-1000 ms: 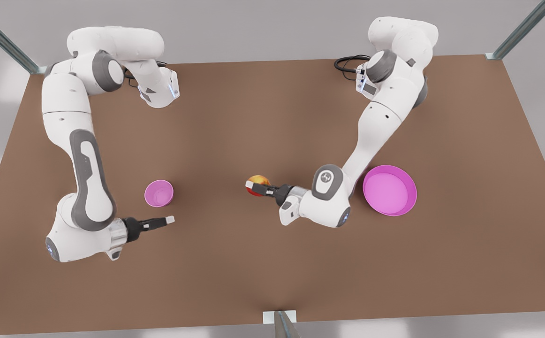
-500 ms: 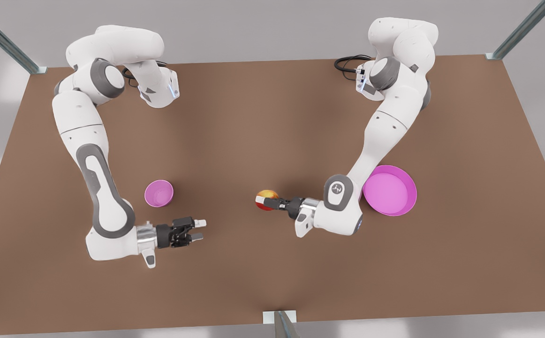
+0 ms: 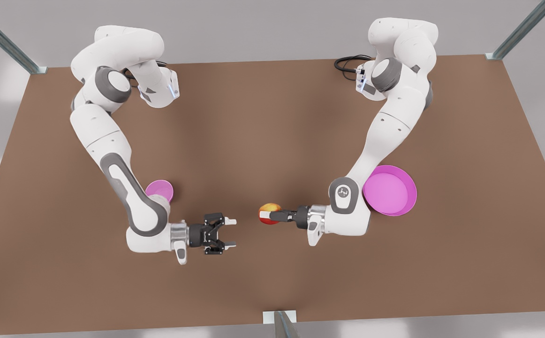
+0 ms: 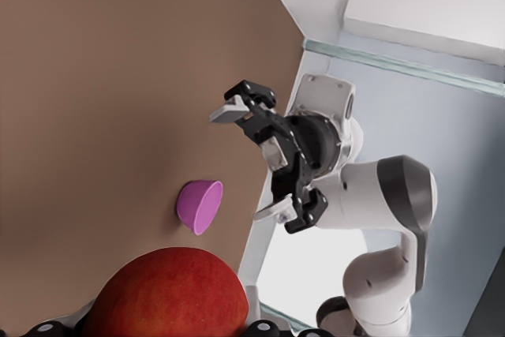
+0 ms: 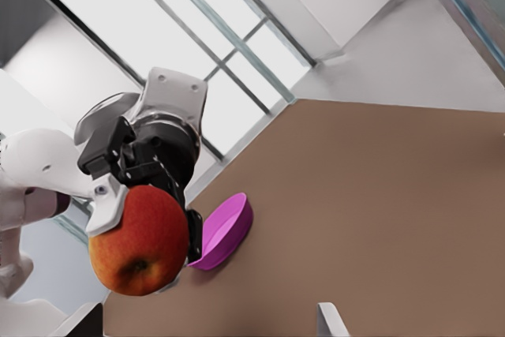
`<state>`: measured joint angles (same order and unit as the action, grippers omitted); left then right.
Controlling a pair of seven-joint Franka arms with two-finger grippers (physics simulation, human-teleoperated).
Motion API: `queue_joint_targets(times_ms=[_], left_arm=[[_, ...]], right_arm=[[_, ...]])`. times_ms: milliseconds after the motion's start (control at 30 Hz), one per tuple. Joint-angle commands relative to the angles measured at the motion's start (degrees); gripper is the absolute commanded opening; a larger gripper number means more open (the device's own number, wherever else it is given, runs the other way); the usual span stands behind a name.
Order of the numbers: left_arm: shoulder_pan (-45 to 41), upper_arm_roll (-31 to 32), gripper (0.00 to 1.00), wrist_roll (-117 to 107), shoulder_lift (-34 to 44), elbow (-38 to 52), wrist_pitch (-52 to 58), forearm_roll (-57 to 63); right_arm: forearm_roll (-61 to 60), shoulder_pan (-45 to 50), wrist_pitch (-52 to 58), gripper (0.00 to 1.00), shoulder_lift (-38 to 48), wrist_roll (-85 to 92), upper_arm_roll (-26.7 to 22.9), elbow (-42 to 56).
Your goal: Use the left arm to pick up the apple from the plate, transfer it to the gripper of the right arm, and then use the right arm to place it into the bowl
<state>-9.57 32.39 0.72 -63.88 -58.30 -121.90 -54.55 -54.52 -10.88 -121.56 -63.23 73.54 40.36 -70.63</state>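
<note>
you are in the handover step. the left gripper [image 3: 267, 215] sits at about 5 o'clock of table centre in the front view, its slim jaws clamped on the apple [image 3: 269, 213], which is carried in the air clear of the brown table [image 3: 272, 117]. the apple is off the plate [image 3: 389, 190]; the plate lies bare at 3 o'clock from the left gripper, just behind that arm's wrist. in the right wrist view the apple [image 5: 138, 241] is seen pinched between the left gripper's fingers [image 5: 106, 203], with the plate [image 5: 225, 230] beyond it.

the right gripper [image 3: 229, 232] faces it from about 8 o'clock of the apple, near but apart, with a gap of bare table between. its broad linkage jaws stand spread wide and hold nothing; the left wrist view confirms this, showing the right gripper [image 4: 252, 159] splayed and pointing back toward the apple [image 4: 166, 293]. the bowl [image 3: 160, 190] sits at 10 o'clock from the right gripper, partly hidden by the right arm's forearm.

judgement: pick is done, transfer not yet made, placement outstanding. the next move calls for you to close the gap so the apple lies between the right fingers, which look set slightly low of the apple's line, so align first. have the right jaws grip before the left lets go.
</note>
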Motion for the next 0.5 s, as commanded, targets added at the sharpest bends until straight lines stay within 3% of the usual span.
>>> queue_joint_targets(times_ms=[0, 467], left_arm=[[0.0, 0.0, 0.72, 6.4, 0.1, 0.0, -0.7, -0.9], [-0.1, 0.0, 0.72, 6.3, -0.4, -0.1, -1.2, -3.3]], right_arm=[[-2.6, 0.0, -3.2, 1.00, -0.2, 26.0, 0.8, -0.3], [-10.2, -1.9, -0.3, 1.00, -1.5, 40.0, 5.5, -3.6]])
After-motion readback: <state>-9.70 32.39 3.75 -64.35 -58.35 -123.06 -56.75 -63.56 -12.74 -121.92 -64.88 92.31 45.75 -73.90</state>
